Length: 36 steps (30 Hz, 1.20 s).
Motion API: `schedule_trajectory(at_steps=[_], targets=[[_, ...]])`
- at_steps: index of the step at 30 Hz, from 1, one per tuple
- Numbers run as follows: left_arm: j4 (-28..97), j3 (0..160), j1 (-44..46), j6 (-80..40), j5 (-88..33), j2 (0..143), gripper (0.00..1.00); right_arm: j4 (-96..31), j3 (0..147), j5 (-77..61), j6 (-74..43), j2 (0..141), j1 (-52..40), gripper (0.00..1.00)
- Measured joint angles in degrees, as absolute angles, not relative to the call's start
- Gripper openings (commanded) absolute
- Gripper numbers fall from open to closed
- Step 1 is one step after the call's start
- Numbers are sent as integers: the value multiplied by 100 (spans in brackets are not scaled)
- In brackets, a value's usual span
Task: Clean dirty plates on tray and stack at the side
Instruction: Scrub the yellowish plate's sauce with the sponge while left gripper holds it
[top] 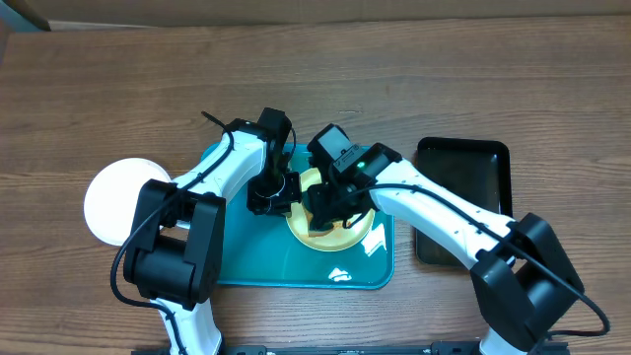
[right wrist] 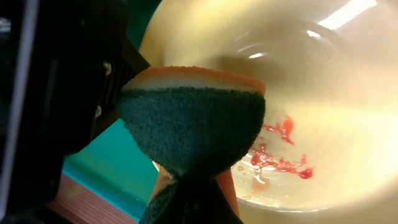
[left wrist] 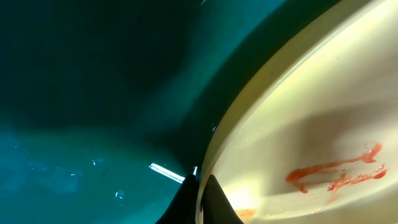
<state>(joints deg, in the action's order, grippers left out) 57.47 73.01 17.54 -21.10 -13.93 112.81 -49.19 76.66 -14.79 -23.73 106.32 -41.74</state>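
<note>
A pale yellow plate [top: 345, 235] with red sauce smears [left wrist: 336, 174] lies on the teal tray [top: 286, 266]. My left gripper [left wrist: 203, 199] is shut on the plate's rim [left wrist: 249, 118], one finger on each side; it shows in the overhead view [top: 274, 197] at the plate's left edge. My right gripper [right wrist: 193, 199] is shut on a sponge [right wrist: 193, 124] with a dark green scrub face and an orange back, held over the plate [right wrist: 311, 93] beside the smears [right wrist: 277, 155]. A white plate [top: 113, 202] lies on the table left of the tray. A third plate is not in view.
A narrow black tray [top: 463, 173] lies on the wooden table to the right of the teal tray. The two arms come close together above the pale yellow plate.
</note>
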Motion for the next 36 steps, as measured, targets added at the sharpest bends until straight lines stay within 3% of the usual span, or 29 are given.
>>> schedule_trajectory(at_steps=[11,23,36], targets=[[5771,7299,1754,-2112,-1393,11281,4,-4716,7671,-1417,-2523,11393,-4338,4],[5784,7273,1765,-2158,-1573,11281,4,-5765,7797,-386,-2515,11406,-4014,4],[5808,7273,1754,-2241,-1573,11281,4,-5492,8506,650,-1304,11579,-3721,4]])
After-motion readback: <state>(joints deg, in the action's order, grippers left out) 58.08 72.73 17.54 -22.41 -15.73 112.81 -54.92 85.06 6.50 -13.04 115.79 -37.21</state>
